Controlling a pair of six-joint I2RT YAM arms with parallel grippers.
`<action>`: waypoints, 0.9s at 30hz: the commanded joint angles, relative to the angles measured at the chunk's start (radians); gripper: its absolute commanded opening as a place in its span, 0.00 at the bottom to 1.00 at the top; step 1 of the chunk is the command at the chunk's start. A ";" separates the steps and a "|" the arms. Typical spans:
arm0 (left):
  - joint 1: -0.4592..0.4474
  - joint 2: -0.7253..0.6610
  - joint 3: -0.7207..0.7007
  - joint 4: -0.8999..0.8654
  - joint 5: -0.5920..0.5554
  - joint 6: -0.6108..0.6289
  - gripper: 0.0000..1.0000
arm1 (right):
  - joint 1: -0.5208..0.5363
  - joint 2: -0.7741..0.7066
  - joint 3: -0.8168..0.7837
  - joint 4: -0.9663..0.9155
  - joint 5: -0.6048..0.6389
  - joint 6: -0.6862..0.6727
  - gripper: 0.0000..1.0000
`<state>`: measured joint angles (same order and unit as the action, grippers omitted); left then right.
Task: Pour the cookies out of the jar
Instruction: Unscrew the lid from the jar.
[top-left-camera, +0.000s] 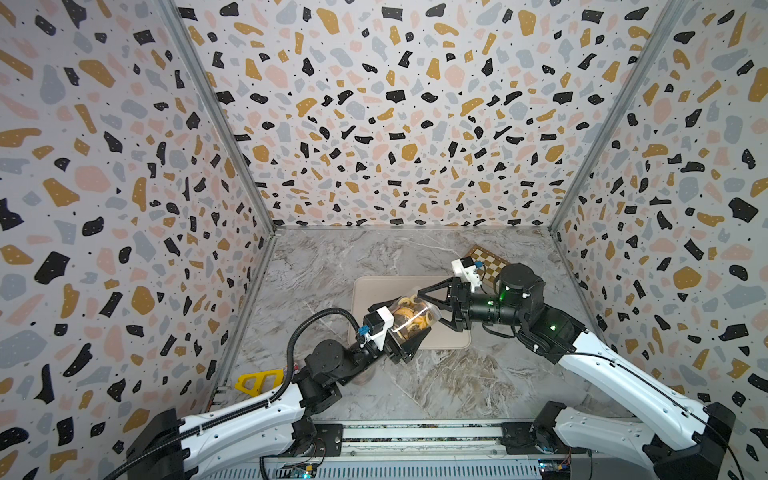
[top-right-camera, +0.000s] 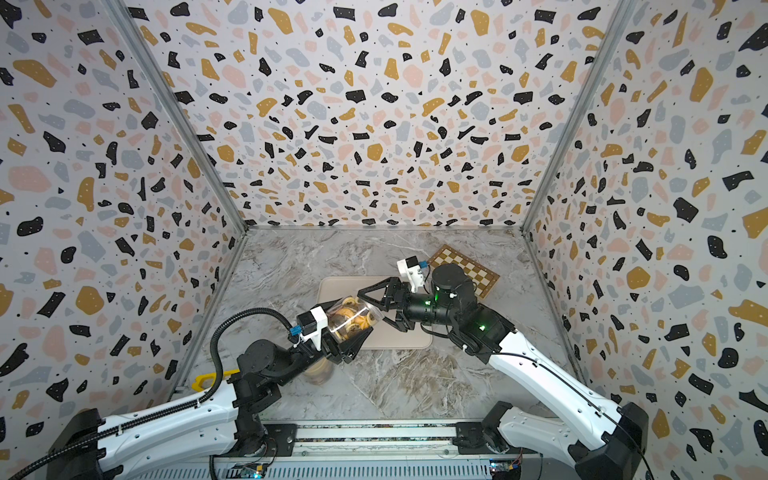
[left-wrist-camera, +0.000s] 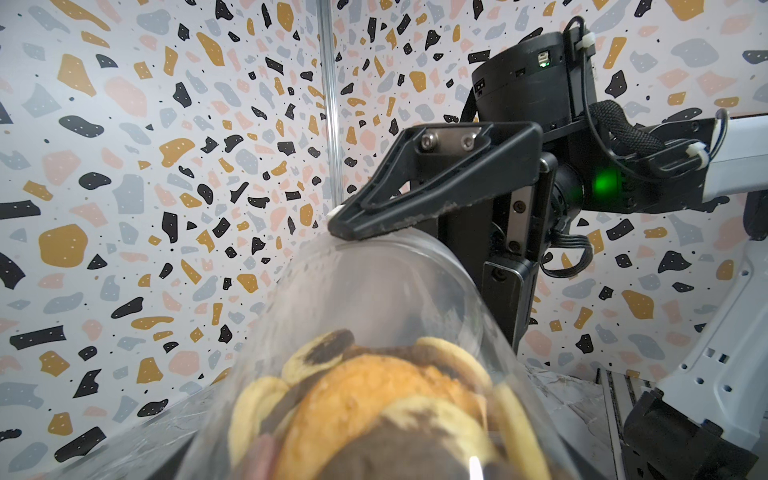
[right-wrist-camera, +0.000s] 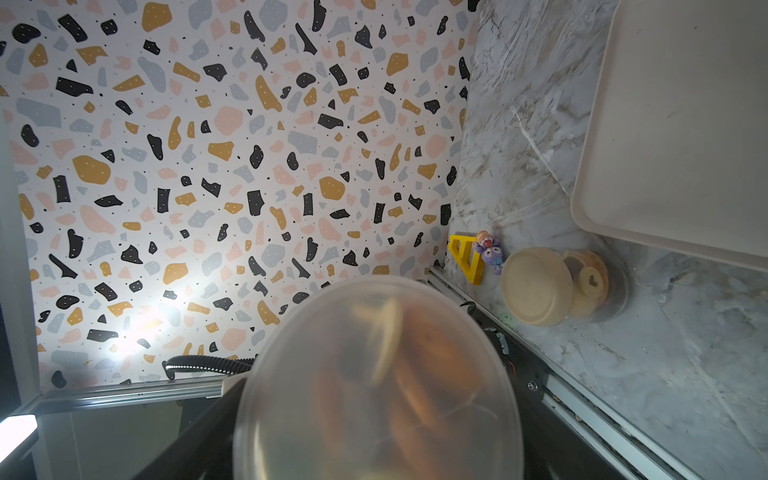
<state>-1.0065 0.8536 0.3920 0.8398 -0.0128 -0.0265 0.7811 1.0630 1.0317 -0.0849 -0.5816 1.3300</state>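
Terrazzo walls (top-left-camera: 374, 124) all round, marble bench (top-left-camera: 316, 266), and a beige tray (top-left-camera: 374, 291) mid-bench with nothing on it yet. The jar (top-left-camera: 411, 318) is up in the air over the tray's near edge, tilted, with the cookies (left-wrist-camera: 374, 399) all inside. The left gripper (top-left-camera: 403, 332) is clamped on the end where they're heaped. The right gripper (top-left-camera: 432, 308) straddles the far end with one finger touching, but I can't tell if it's really gripping. Looks like pre-pour setup to me. Next it needs a firm hold, then the mouth (can't tell which end) tipped down over the tray.
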 joint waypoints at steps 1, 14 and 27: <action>-0.004 0.004 0.003 0.250 -0.044 -0.129 0.00 | 0.006 -0.005 0.062 0.014 0.002 -0.077 0.87; -0.004 0.137 0.031 0.570 -0.117 -0.632 0.00 | 0.017 -0.032 0.169 0.045 0.024 -0.260 0.85; -0.003 0.143 0.084 0.572 -0.126 -0.893 0.00 | 0.017 -0.046 0.224 -0.016 0.054 -0.373 1.00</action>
<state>-1.0107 1.0115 0.4240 1.2823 -0.1406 -0.8524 0.7959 1.0458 1.1995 -0.1158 -0.5327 1.0153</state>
